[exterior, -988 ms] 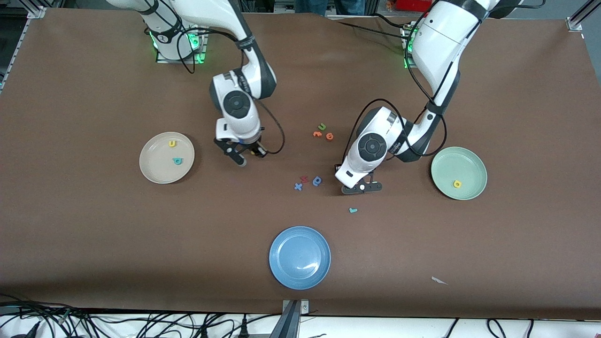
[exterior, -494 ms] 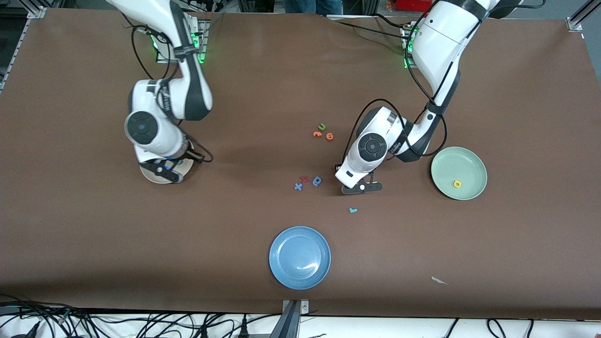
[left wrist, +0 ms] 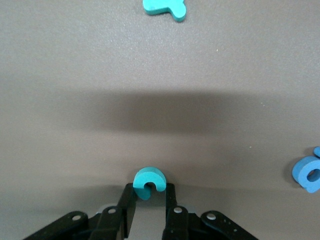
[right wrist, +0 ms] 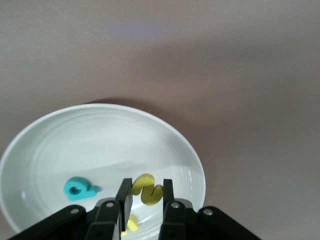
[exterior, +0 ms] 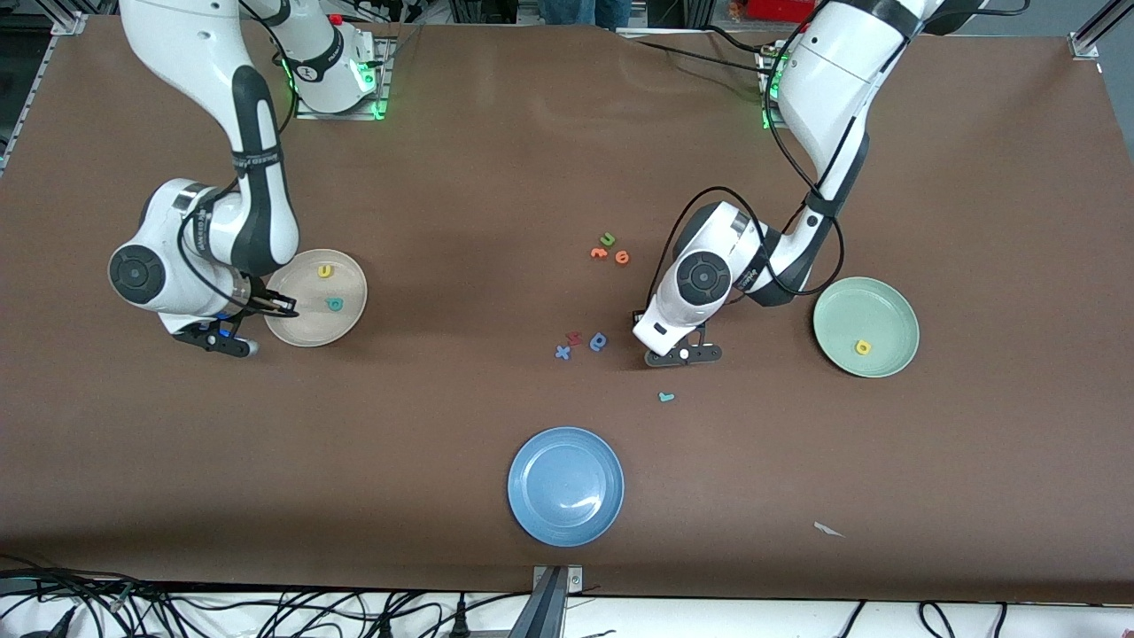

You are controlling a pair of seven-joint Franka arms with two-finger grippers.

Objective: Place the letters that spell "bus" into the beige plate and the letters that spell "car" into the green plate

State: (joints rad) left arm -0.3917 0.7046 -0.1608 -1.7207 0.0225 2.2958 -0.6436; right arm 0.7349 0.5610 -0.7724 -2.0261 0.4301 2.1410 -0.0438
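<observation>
Your right gripper pinches the small yellow foam s at the round cream-beige plate's rim — centre before releasing. Your left gripper is closing on the tiny teal foam c on the table — then lift straight.

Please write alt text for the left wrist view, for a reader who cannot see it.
The left gripper is closing on a small teal foam letter c between black jaws on the brown table. A teal foam letter r and a blue round foam letter lie nearby.
</observation>
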